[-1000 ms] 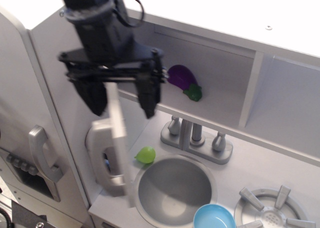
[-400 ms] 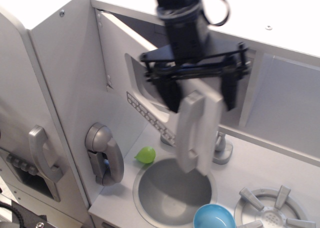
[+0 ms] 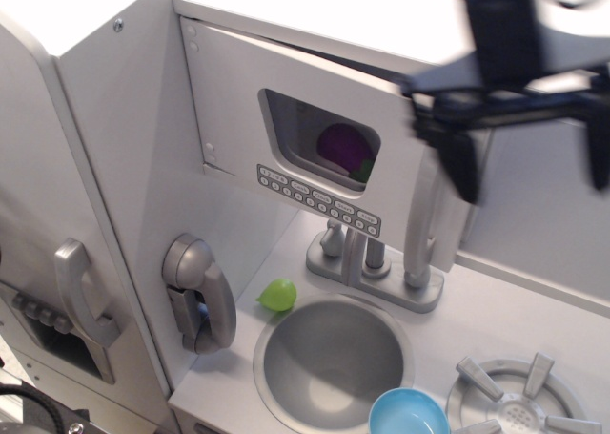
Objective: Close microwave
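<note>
The microwave (image 3: 229, 100) is a white box compartment in the top of the toy kitchen. Its white door (image 3: 315, 95) stands almost shut, with a narrow gap at the top right edge. The door has a dark rounded window (image 3: 319, 138), a grey button row (image 3: 319, 198) and a long silver handle (image 3: 417, 226). A purple eggplant (image 3: 343, 146) shows through the window. My gripper (image 3: 531, 157) is blurred at the upper right, open and empty. Its left finger (image 3: 462, 162) is just right of the handle; I cannot tell whether it touches.
A grey toy phone handset (image 3: 198, 291) hangs on the left wall. A green fruit (image 3: 278, 295) lies by the sink (image 3: 334, 358), behind it the faucet (image 3: 372, 262). A blue bowl (image 3: 408, 415) and burner (image 3: 519, 405) are in front. A tall white panel with curved handle (image 3: 81, 300) is far left.
The microwave door has swung from wide open at the left to almost shut. My gripper has moved from upper left across to the upper right, along with the door's handle edge.
</note>
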Controlling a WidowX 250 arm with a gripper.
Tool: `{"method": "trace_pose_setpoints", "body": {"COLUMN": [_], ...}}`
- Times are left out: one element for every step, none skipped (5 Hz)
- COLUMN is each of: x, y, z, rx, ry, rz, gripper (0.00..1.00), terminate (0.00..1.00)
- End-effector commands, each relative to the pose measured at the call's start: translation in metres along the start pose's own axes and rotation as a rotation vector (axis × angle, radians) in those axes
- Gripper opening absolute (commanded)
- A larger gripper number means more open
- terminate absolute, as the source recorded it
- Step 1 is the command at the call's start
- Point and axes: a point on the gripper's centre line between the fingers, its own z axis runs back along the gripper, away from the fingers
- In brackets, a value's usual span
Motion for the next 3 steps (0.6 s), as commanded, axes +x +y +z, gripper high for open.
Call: {"method": "trace_pose_setpoints", "body": {"x": [-0.039,-0.037,-0.019], "y": [0.023,0.059,0.081], "z": [-0.007,-0.013,-0.011], "rx": [0.060,0.138,0.169], "ry": [0.006,-0.026,-0.037], "rz": [-0.103,-0.115,-0.086], "gripper": [1.00,1.00,1.00], "terminate": [0.00,0.00,0.00]}}
